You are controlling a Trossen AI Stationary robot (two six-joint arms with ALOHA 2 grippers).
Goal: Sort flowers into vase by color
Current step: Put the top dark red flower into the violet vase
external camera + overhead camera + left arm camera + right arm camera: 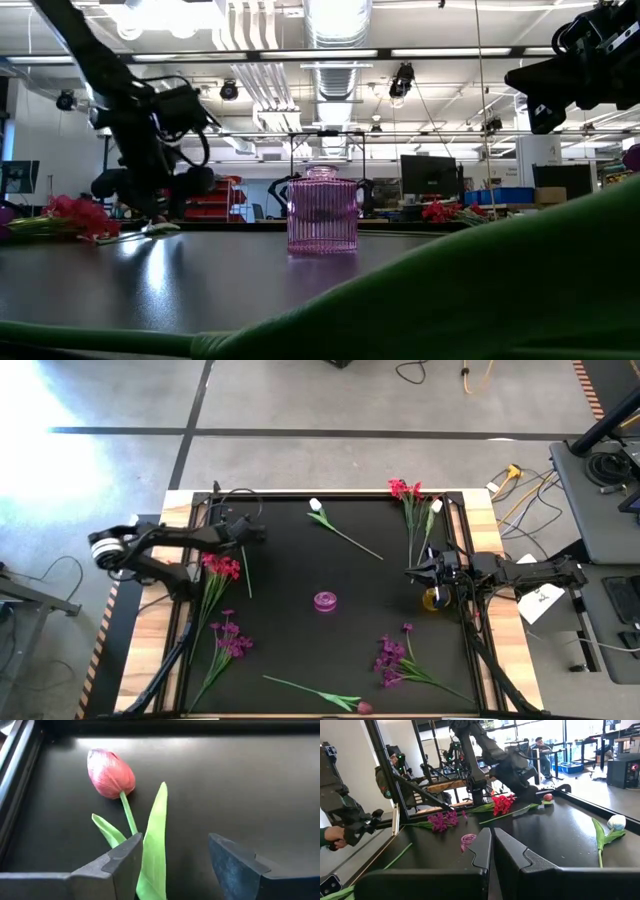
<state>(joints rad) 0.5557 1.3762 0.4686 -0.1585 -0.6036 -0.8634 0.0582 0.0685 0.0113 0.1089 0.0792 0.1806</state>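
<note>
Left gripper (172,857) sits at the table's left rear, fingers spread over a pink tulip (111,773) lying flat, its stem beside one finger and not yet pinched. Pink glass vase (325,601) at table centre looks empty; red carnations (221,566), magenta clusters (230,637), a white tulip (316,506), more red blooms (405,489) and purple clusters (391,657) all lie loose around it, so by my reading sorting has barely begun. Right gripper (490,845) waits at the right edge, fingers pressed together, holding nothing.
</note>
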